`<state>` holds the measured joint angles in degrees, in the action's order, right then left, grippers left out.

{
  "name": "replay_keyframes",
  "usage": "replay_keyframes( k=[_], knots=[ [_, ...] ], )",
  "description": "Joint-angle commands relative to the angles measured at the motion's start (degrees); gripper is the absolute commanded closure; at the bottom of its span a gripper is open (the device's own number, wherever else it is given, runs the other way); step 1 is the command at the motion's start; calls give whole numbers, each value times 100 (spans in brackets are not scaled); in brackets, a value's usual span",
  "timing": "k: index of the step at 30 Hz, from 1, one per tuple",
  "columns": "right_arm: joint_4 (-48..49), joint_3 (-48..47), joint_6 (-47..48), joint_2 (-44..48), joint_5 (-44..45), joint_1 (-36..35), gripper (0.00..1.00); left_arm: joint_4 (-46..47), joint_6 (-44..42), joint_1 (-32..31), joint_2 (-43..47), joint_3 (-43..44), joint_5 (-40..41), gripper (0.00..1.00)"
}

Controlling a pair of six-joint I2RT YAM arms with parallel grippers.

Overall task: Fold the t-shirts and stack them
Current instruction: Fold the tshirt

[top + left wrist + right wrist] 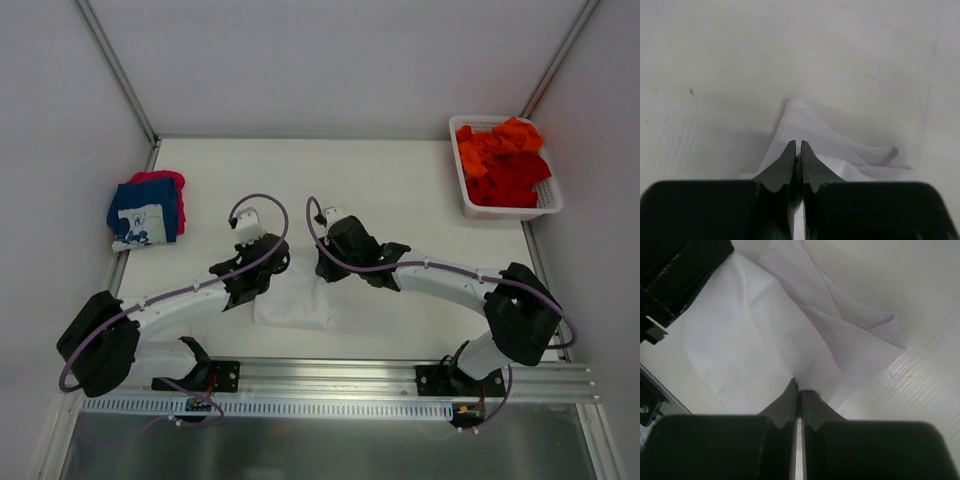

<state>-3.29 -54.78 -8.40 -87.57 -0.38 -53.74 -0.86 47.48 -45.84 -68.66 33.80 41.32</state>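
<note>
Fold step, by the look: white t-shirt [295, 305] part-folded on desk [400, 200] at the near edge, between the two arms. Left claw [797, 145] clenched on its far-left part, cloth bunched up past the tips and a white sliver caught between the jaws. Right claw [798, 387] clamped on the far-right part, cloth puckered right at the pinch. Judged well short of half done: navy t-shirt [145, 212] folded over pink-red t-shirt [168, 180] at far left, well apart from the work; orange and red t-shirts [505, 165] heaped unfolded in basket [512, 212] at the far right corner. For the next move, probably needed to lift both pinched parts together and carry them across in step, level, to lay the flap flat without dragging the layer beneath; risked a skewed crease otherwise. Pose: both arms reached forward from the bases, elbows flared outward, wrists angled in toward each other and pitched down, claws low at the cloth, near each other but apart.
</note>
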Motion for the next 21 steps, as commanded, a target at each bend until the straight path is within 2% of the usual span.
replay_keyframes(
  k=[1, 7, 12, 13, 14, 15, 16, 17, 18, 19, 21],
  knots=[
    [30, -313, 120, -260, -85, 179, 100, 551, -459, 321, -708, 512, -668, 100],
    [30, -322, 32, -550, -6, 355, 100, 982, -706, 488, -1990, 1040, -924, 100],
    [-5, -331, -29, -708, 3, 513, 100, 1071, -670, 559, -2388, 1155, -1082, 98],
    [-57, -331, -38, -726, 3, 531, 100, 1097, -696, 559, -2449, 1164, -1082, 86],
    [-93, -340, -39, -744, 90, 548, 100, 1097, -766, 559, -2467, 1172, -1056, 69],
    [-136, -349, -30, -787, 282, 548, 100, 1097, -776, 559, -2468, 1164, -1012, 26],
    [-206, -349, -38, -805, 345, 548, 97, 1097, -802, 559, -2459, 1172, -968, 9],
    [-259, -357, -56, -823, 415, 548, 89, 1019, -802, 559, -2441, 1181, -924, 1],
    [-277, -357, -65, -849, 599, 548, 77, 974, -802, 559, -2363, 1173, -785, 1],
    [-304, -357, -65, -849, 696, 557, 57, 922, -820, 559, -2310, 1181, -705, 1],
    [-304, -392, -21, -815, 933, 557, 50, 825, -960, 550, -2030, 1173, -469, 1]
  ],
)
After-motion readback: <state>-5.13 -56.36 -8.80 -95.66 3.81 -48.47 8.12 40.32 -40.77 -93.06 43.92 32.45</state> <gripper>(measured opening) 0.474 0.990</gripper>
